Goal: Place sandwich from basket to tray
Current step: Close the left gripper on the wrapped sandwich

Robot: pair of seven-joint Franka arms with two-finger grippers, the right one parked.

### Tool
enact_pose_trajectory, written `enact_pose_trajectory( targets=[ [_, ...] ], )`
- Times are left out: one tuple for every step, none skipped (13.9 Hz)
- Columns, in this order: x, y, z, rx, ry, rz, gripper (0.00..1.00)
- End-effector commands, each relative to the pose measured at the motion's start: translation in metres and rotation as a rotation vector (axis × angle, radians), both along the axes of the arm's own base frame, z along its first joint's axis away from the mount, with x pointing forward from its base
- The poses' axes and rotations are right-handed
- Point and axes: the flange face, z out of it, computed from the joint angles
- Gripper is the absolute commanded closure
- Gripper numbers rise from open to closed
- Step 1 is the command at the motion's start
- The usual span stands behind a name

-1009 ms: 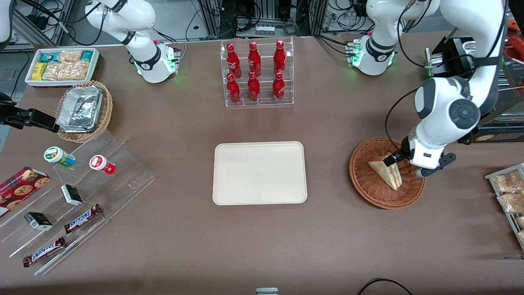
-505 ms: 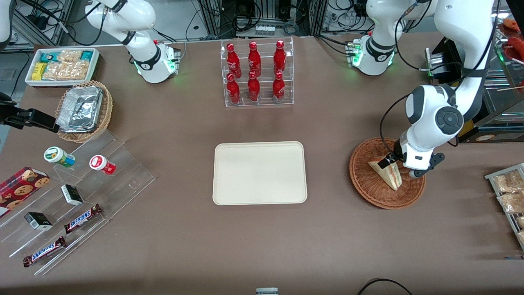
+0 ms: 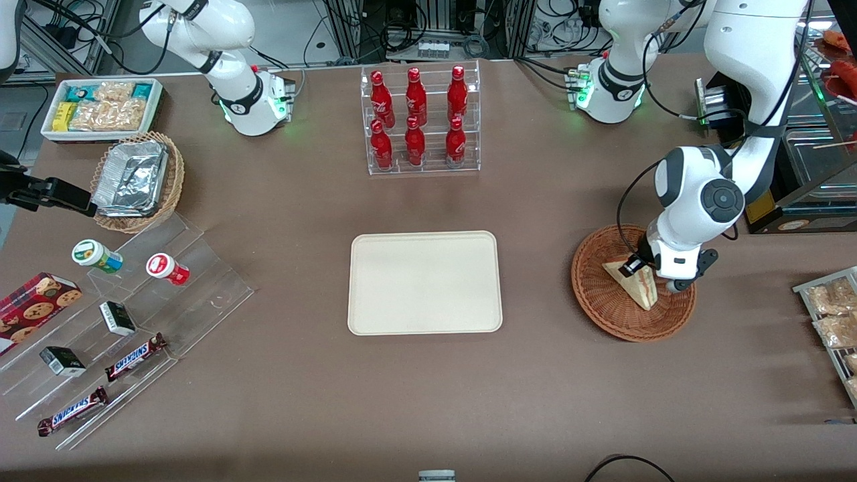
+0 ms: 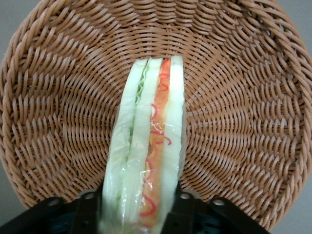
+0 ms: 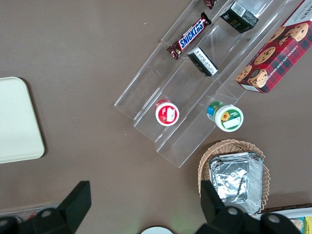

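low, gripper (image 3: 644,273) astride basket's (image 3: 596,301) sandwich (image 3: 635,289)

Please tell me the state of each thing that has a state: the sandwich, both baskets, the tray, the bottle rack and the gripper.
sandwich: in the basket, wrapped, standing on edge.
basket: holds the sandwich.
tray: nothing on it.
gripper: down in the basket, fingers either side of the sandwich.
tan basket: holds foil trays.
bottle rack: six red bottles, upright.
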Motion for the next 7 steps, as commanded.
enact_pose_trajectory(
  targets=[
    [0.003,-0.004,0.013,0.008,-0.02,0.007,1.0],
    [0.006,-0.004,0.021,0.009,-0.022,0.001,1.0],
    [0.009,-0.006,0.032,0.018,-0.009,-0.016,1.0],
    [0.014,-0.016,0.048,0.048,0.014,-0.062,1.0],
    [0.017,-0.033,0.061,0.072,0.042,-0.109,1.0],
    [0.021,-0.052,0.075,0.087,0.064,-0.147,1.0],
    [0.022,-0.074,0.089,0.094,0.078,-0.183,1.0]
  ],
)
